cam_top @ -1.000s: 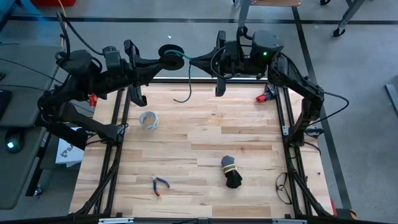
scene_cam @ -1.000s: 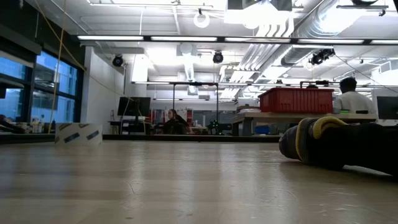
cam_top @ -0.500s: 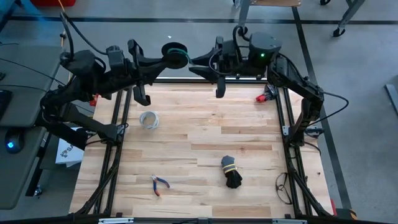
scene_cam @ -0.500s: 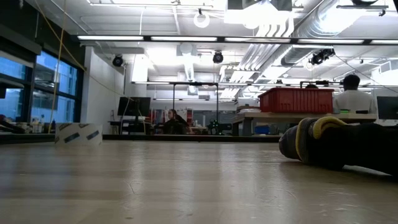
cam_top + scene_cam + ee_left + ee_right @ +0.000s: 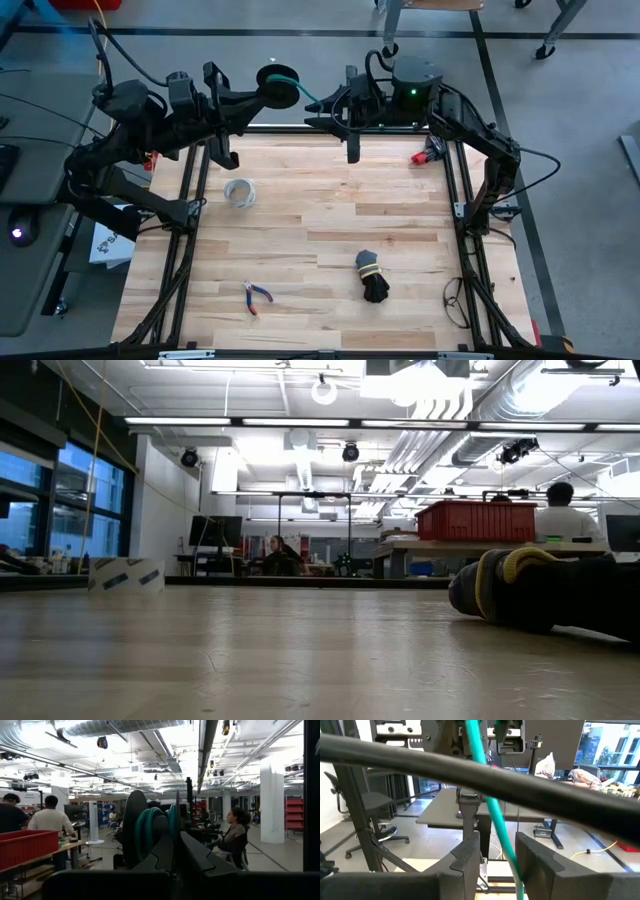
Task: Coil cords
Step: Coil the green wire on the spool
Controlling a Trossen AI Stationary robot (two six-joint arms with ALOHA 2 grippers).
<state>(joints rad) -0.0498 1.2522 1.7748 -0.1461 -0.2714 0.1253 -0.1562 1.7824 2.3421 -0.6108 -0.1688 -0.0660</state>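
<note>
The cord is a small dark round coil [image 5: 278,78] wound with thin green cord, held up beyond the table's far edge. My left gripper [image 5: 266,90] comes in from the left and is shut on it. The left wrist view shows the coil [image 5: 150,830] edge-on at the fingers. A short green stretch [image 5: 306,94] runs from the coil to my right gripper [image 5: 318,104], which faces it from the right. That gripper [image 5: 497,855] stands open, with the green cord [image 5: 492,805] running slantwise through the gap. My left gripper pinches just one of the coil's two discs [image 5: 167,827] between its two fingers, coming about level from the table's left. The coil stands on edge, lifted clear of the table. My right gripper has the green cord [image 5: 512,862] close to one finger [image 5: 535,860]; I cannot tell whether they touch.
On the wooden table lie a pale ring [image 5: 239,191] at the left, red-handled pliers [image 5: 256,296] near the front, and a rolled black and grey glove with a yellow band [image 5: 372,275], which looms at the right of the low view [image 5: 540,592]. A red clamp [image 5: 425,155] sits far right.
A second ago a green tail hung from my right gripper down onto the table's far part. It no longer hangs there; only a short stretch shows between the coil and my right gripper. Both arms have kept roughly in place.
</note>
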